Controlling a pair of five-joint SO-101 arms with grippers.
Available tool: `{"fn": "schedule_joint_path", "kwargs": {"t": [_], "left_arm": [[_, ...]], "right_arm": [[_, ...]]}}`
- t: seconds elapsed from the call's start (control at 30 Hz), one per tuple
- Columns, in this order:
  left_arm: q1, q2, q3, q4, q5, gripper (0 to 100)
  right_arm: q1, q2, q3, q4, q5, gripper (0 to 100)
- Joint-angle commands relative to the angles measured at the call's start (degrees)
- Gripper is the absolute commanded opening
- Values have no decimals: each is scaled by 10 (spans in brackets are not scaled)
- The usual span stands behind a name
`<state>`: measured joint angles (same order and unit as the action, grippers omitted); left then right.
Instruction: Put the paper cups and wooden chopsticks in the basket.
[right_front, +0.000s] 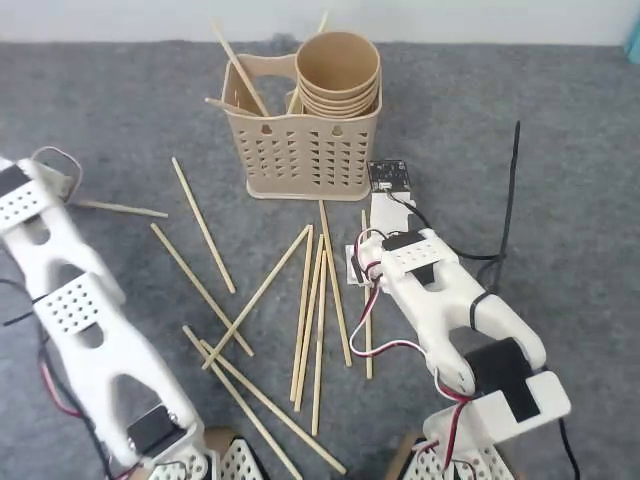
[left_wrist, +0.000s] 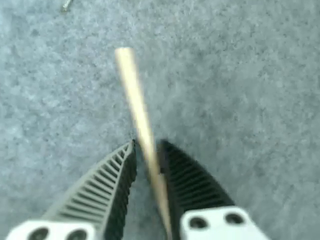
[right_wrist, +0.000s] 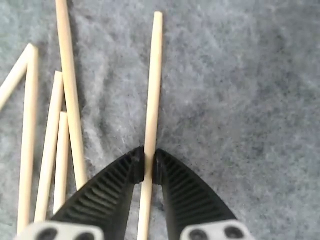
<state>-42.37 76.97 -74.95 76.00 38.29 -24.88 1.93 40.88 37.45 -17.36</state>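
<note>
A beige slotted basket stands at the back of the mat with a stack of paper cups and a few chopsticks inside. My left gripper is at the mat's left edge, closing on a wooden chopstick that sticks out past its fingertips; in the high view this chopstick points right. My right gripper is in front of the basket, shut on another chopstick that lies along the mat, seen from above as the rightmost stick.
Several loose chopsticks lie scattered on the grey mat between the two arms, some crossing each other. Beside the right gripper lie more sticks. A black cable runs on the right.
</note>
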Motion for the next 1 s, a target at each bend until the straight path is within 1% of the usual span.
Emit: {"fn": "schedule_joint_path", "kwargs": {"t": [0.0,0.1,0.2,0.23,0.43,0.6,0.83,0.97], "left_arm": [[17,-3,-54,102,-37,9],[17,-5,-112,173,-37,9],[17,-6,-199,245,-37,9],[17,-7,-219,248,-38,9],[12,-78,-212,244,-62,9],[10,-153,-211,247,-134,9],[-27,-225,-210,248,-177,9],[-51,-280,-209,249,-197,9]], "right_arm": [[1,-26,4,-7,10,8],[1,-25,4,-7,10,8],[1,-25,4,-7,10,8],[1,-25,4,-7,10,8],[2,-25,4,-7,10,8],[2,-25,4,-5,10,8],[2,-69,32,-1,10,8],[0,-124,83,-30,10,8]]}}
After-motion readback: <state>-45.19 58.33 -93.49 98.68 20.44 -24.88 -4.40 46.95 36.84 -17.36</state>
